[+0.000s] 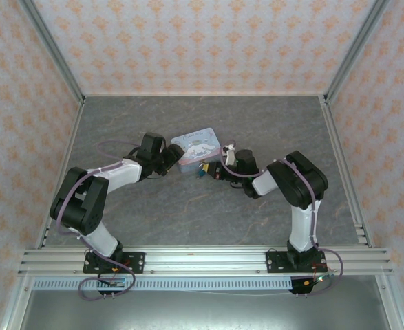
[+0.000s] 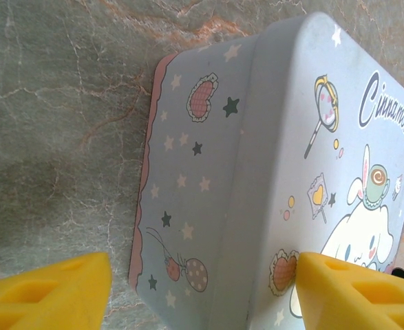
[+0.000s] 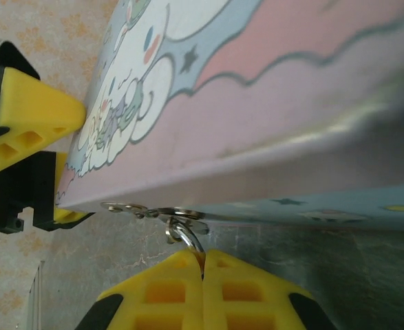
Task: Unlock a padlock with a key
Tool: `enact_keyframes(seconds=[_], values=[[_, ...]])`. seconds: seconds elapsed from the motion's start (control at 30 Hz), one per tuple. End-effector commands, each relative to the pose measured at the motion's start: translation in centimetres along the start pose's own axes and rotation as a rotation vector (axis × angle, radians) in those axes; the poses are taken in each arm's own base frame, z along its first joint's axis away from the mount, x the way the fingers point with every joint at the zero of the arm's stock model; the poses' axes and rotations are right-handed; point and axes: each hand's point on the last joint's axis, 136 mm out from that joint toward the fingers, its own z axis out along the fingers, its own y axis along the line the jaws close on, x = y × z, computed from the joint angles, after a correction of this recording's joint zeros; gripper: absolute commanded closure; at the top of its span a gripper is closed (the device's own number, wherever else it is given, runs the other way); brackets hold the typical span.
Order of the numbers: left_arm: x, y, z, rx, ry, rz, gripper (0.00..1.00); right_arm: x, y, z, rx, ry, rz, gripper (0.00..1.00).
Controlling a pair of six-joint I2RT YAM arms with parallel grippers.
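Padlock shackle (image 3: 197, 253) in right hand (image 3: 203, 267) points toward tin (image 3: 291, 103).

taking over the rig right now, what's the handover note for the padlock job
Hands: left hand is open, fingers straddling a corner of the pale-blue tin. The right hand is shut at the tin's lower edge, pinching the bottom of a silver loop that hangs from the latch rings.
Things: the padlock is likely the teal speck by the right hand; the key is too small to make out.
Done: both hands are placed at the tin.
Left: the lock's shackle is open, so take the padlock off the latch.
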Motion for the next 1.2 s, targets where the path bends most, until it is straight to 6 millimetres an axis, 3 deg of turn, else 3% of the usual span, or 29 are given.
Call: enact_keyframes(seconds=[0.0,0.17,0.27,0.43,0.6,0.77,0.93,1.07,1.17], values=[[2.3,5.1,0.2,-0.172,0.052,-0.016,0.30,-3.8,1.3,-1.4,-0.024,-0.136,-0.013,1.00],[2.5,5.1,0.1,-0.155,0.054,-0.016,0.30,-5.4,1.1,-2.6,-0.024,-0.210,0.015,1.00],[2.1,4.2,-0.6,-0.124,0.034,-0.001,0.27,-4.8,1.2,-3.3,0.007,-0.187,-0.012,1.00],[0.4,1.6,-3.3,-0.085,-0.041,0.065,0.15,-3.3,2.2,-6.1,0.074,-0.136,-0.055,1.00],[-1.4,-0.6,-6.5,-0.069,-0.129,0.146,0.02,0.2,3.2,-9.6,0.185,0.032,-0.085,1.00],[-2.4,-1.3,-8.9,-0.071,-0.201,0.209,0.00,4.9,2.4,-12.5,0.279,0.228,-0.065,1.00],[-2.8,-1.0,-10.3,-0.089,-0.249,0.220,0.00,7.5,1.4,-12.4,0.281,0.321,-0.013,1.00],[-2.8,-0.7,-10.6,-0.102,-0.249,0.221,0.00,7.3,0.3,-11.2,0.307,0.349,0.002,1.00],[-2.8,-0.5,-10.8,-0.111,-0.247,0.224,0.01,6.1,-0.2,-10.6,0.345,0.342,-0.029,0.84]])
